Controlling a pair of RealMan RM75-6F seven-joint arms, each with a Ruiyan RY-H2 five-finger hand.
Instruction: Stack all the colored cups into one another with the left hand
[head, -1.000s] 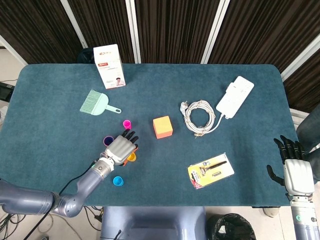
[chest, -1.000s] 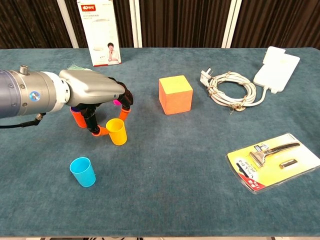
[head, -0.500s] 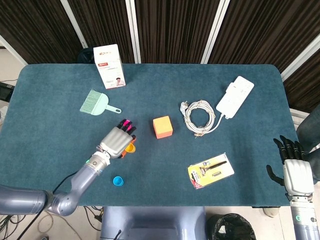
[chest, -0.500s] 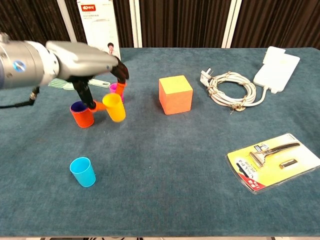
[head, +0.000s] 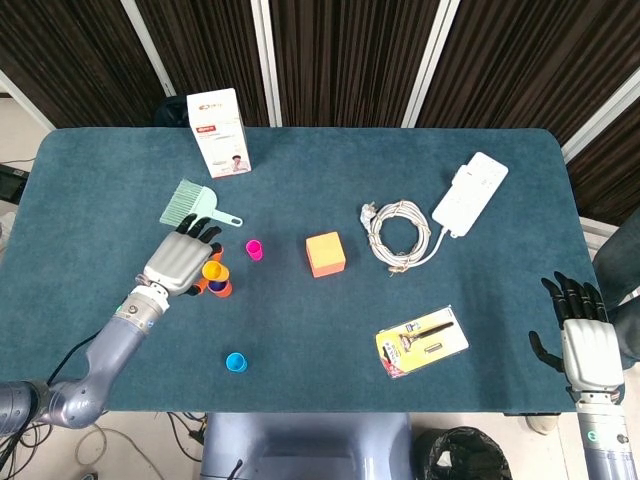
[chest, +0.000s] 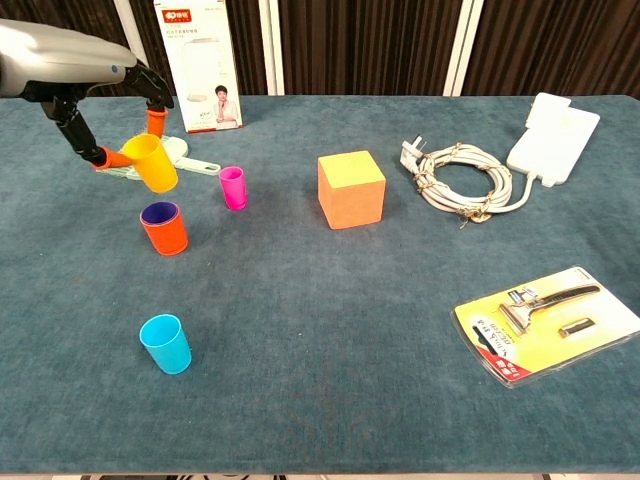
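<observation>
Left hand (chest: 70, 75) has the yellow cup (chest: 152, 163) pinched in its fingers, lifted just above the orange cup (chest: 164, 228). Next it probably needs lining up and lowering in. Right hand (head: 585, 340) hangs with fingers spread, empty.

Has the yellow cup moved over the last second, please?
Yes. The left hand has lifted the yellow cup up and leftward; it now hangs tilted above the red cup.

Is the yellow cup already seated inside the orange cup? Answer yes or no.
No: the left hand holds the yellow cup tilted in the air above the orange cup.
</observation>
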